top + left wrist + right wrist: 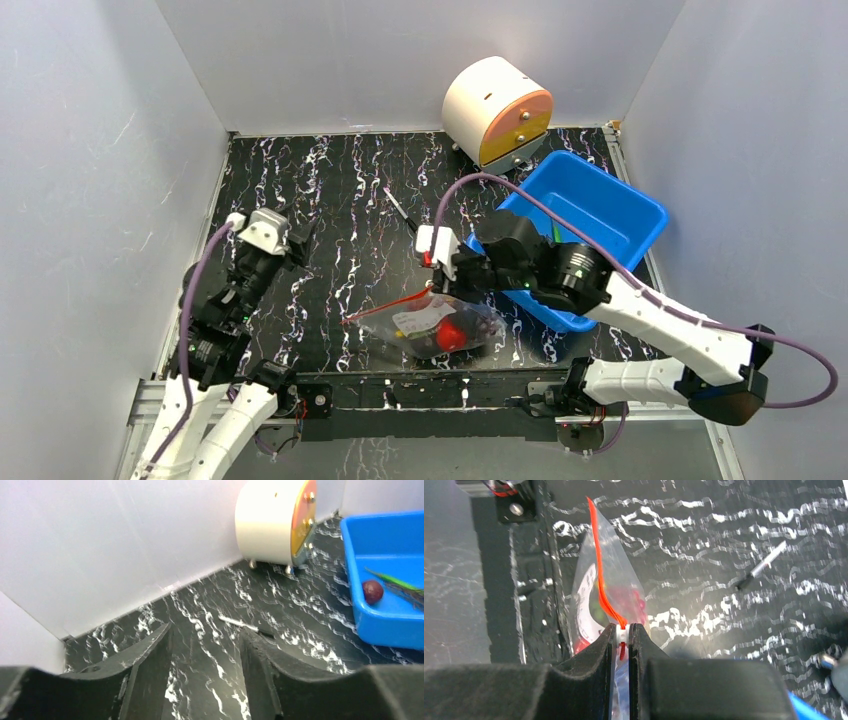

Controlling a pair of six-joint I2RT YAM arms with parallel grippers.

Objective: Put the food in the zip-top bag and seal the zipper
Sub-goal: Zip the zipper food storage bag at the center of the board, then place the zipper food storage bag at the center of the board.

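Observation:
The zip-top bag (pixel 430 325) hangs in the air over the table's front part, clear and crinkly, with a white label. Food shows through it, including a shiny red round fruit (pixel 451 335). Its red-orange zipper (pixel 599 575) runs away from my right gripper (pixel 623 629), which is shut on the zipper's white slider at the bag's right end (pixel 432 288). My left gripper (pixel 206 630) hangs open and empty over the left part of the table (pixel 300 242), well apart from the bag. A dark red round fruit (pixel 372 591) lies in the blue bin.
A blue bin (pixel 600 210) stands at the right, behind my right arm, with a green item beside the fruit in it. A cream drum with an orange face (pixel 497 110) sits at the back wall. A thin pen (pixel 400 210) lies mid-table. White walls enclose the table.

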